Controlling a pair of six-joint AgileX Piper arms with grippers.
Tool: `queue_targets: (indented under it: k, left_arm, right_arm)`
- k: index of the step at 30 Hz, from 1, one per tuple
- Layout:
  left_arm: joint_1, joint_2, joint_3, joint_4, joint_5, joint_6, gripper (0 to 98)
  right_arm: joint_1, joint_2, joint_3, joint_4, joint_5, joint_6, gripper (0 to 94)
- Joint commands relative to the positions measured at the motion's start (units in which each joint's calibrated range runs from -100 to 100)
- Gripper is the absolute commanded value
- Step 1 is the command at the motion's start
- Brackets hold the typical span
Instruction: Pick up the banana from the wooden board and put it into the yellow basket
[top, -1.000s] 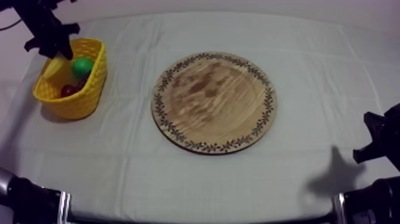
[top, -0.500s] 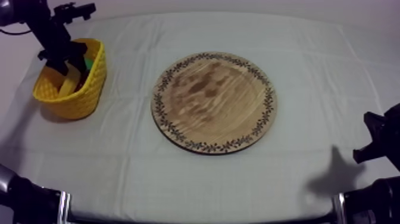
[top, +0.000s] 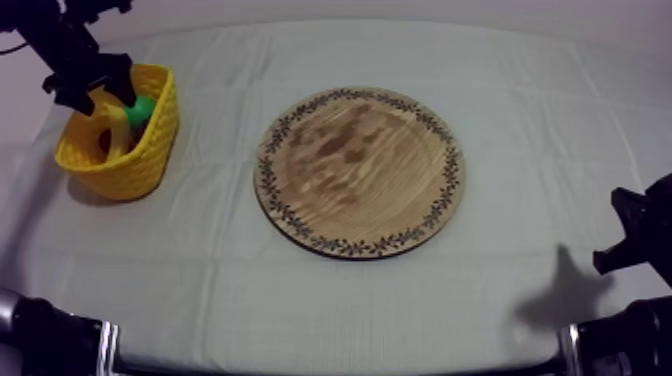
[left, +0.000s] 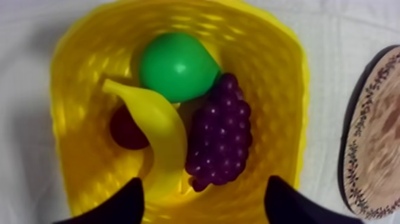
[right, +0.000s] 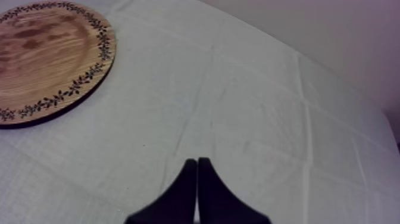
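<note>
The yellow banana (left: 158, 128) lies inside the yellow basket (left: 280, 53), leaning on a green pear (left: 175, 65), purple grapes (left: 220, 137) and a small red fruit (left: 125, 128). Just above the basket, my left gripper (left: 205, 205) is open, with nothing between its fingers (left: 128, 205). From above, the left gripper (top: 90, 85) hangs over the back of the basket (top: 150, 160), where the banana (top: 112, 128) and the pear (top: 142, 108) show. The round wooden board (top: 358, 170) is bare. My right gripper (right: 196, 190) is shut on nothing, low at the table's right side (top: 635, 235).
The basket stands at the far left of the cloth, well apart from the board (right: 47, 59) in the middle. The board's patterned rim (left: 375, 137) shows beside the basket. Bare cloth lies between the board and the right gripper.
My left gripper dipped into the basket with the banana, opened and lifted back a little. The banana now rests in the basket. The right arm has not moved.
</note>
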Motion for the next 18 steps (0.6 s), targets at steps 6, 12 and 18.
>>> queue_targets:
  k: [6,12,18]
  left_arm:
    - [0.75,-14.61,13.17,0.37,-12.74,-1.54,50.4]
    - [0.81,-28.98,29.8,1.18,-29.0,-2.57,41.2]
    - [0.06,-43.26,45.83,1.56,-44.25,-1.35,29.5]
  right_arm:
    - [0.0,0.0,0.01,0.0,0.0,-0.01,0.3]
    - [0.0,0.0,0.01,0.0,0.0,-0.01,0.3]
    - [0.0,0.0,0.01,0.0,0.0,-0.01,0.3]
